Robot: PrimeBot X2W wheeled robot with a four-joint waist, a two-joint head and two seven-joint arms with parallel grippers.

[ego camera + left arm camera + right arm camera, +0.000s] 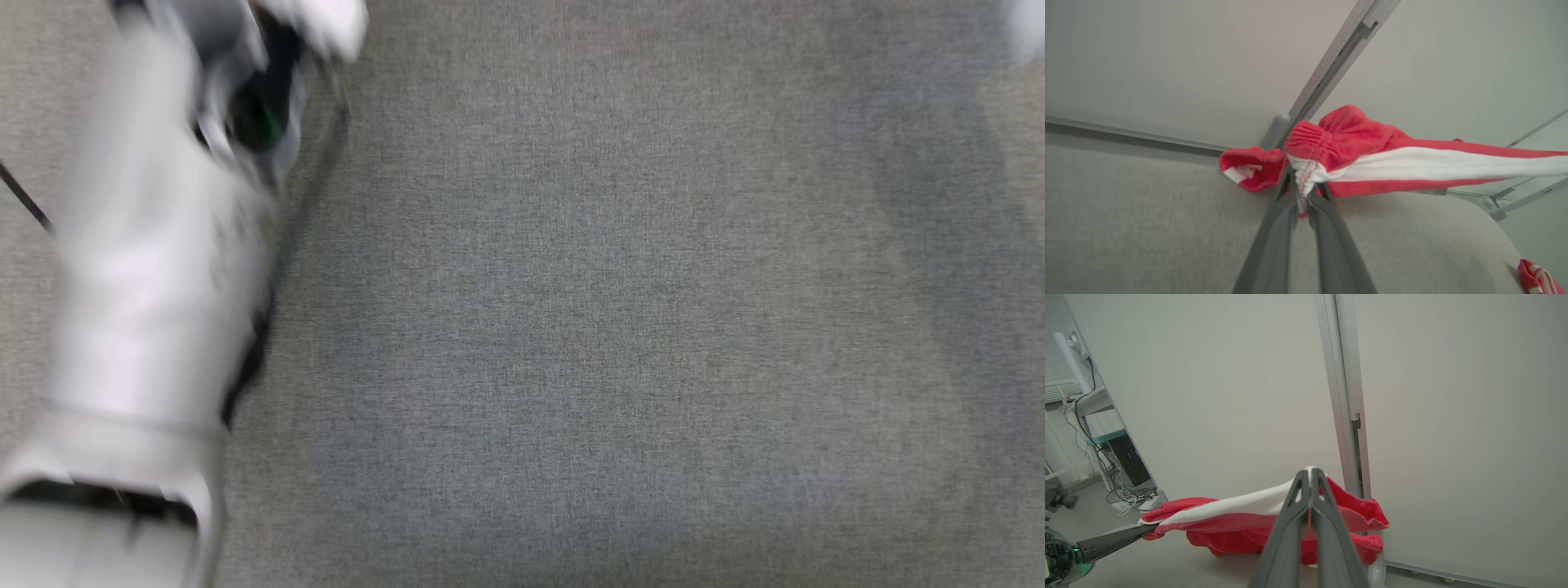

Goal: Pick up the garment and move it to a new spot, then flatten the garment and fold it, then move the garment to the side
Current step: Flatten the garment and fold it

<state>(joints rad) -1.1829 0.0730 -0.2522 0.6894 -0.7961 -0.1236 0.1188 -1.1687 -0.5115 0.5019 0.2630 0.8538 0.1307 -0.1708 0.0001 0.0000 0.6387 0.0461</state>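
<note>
The garment (pixel 1355 139) is red terry cloth with a broad white stripe. It hangs stretched in the air between my two grippers, above the grey fabric-covered surface (pixel 612 327). My left gripper (pixel 1304 190) is shut on a bunched, stitched edge at one end. My right gripper (pixel 1310 473) is shut on the other end of the garment (pixel 1229 522), at its top edge, with loose folds hanging behind the fingers. In the right wrist view the left gripper (pixel 1149 528) pinches the far corner. The head view is blurred, with my pale left forearm (pixel 155 269) at the left.
A pale partition wall with an aluminium post (pixel 1345 396) stands close behind the garment. A desk with a computer and tangled cables (pixel 1122 457) is off to one side. A small red-and-white bit of cloth (pixel 1537 277) lies at the surface's edge.
</note>
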